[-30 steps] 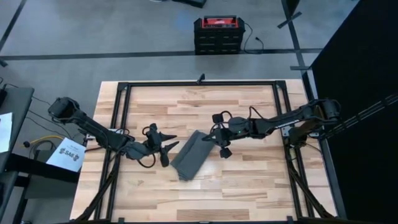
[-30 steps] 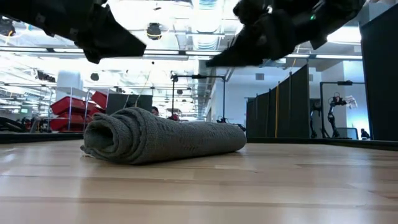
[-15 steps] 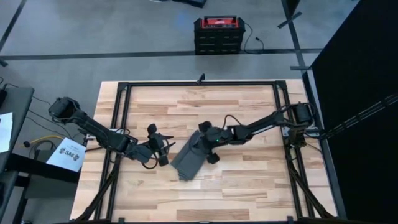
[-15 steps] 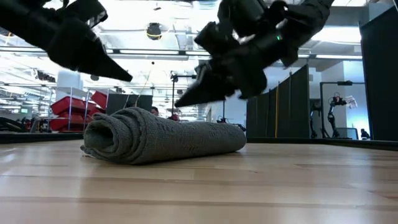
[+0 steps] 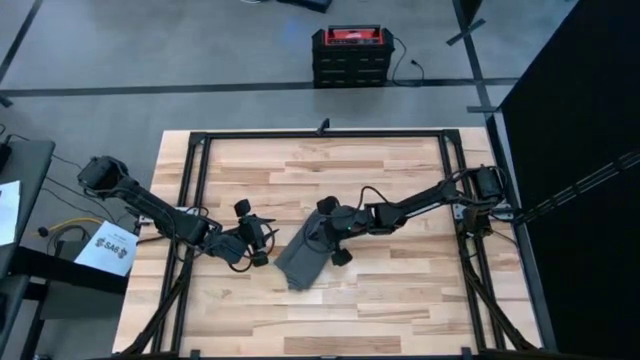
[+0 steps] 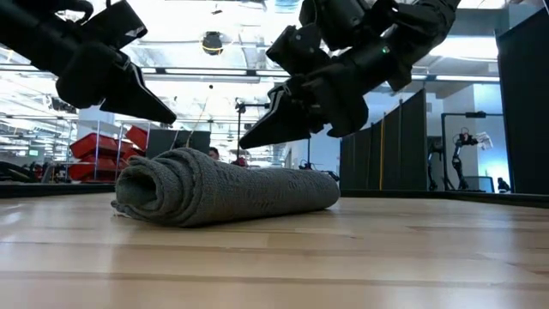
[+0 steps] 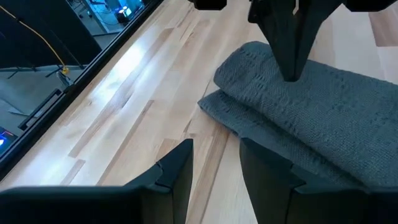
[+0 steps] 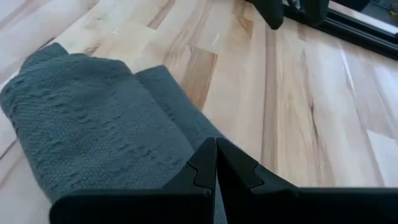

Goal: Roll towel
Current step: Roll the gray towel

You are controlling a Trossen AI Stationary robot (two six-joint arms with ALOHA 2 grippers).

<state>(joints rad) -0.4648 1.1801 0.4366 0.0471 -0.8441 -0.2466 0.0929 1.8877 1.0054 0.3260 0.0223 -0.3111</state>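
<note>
Hovering, right claw (image 5: 318,232): I hang just above the towel's far end, my fingers pressed together tip to tip with nothing between them, as my own wrist view shows.
Left claw (image 5: 258,242): I wait just beside the towel on the side toward the worktop's left edge, clear of the cloth, fingers parted a little and holding nothing.
Towel (image 5: 305,250): dark grey, already wound into a thick roll lying near the middle of the worktop, set at a slant to its edges. In the low view the towel (image 6: 225,194) shows its spiral at one end and a smooth flank along the rest.
Loose flap: my left wrist view shows a flat layer of cloth poking out from under the roll near the end; I judge this outer edge is not tucked.
Risk, unrolling: if my closed right tips drag across the top as I move, they could pull the outer layer and loosen the spiral.
Risk, snagging: the weave looks coarse, so a fingertip could catch it and lift the roll.
Risk, shoving: a low sweep from my left claw could push the roll sideways or skew it further.
Worktop (image 5: 400,290): bare wood around the roll, so nothing would stop it from sliding.
</note>
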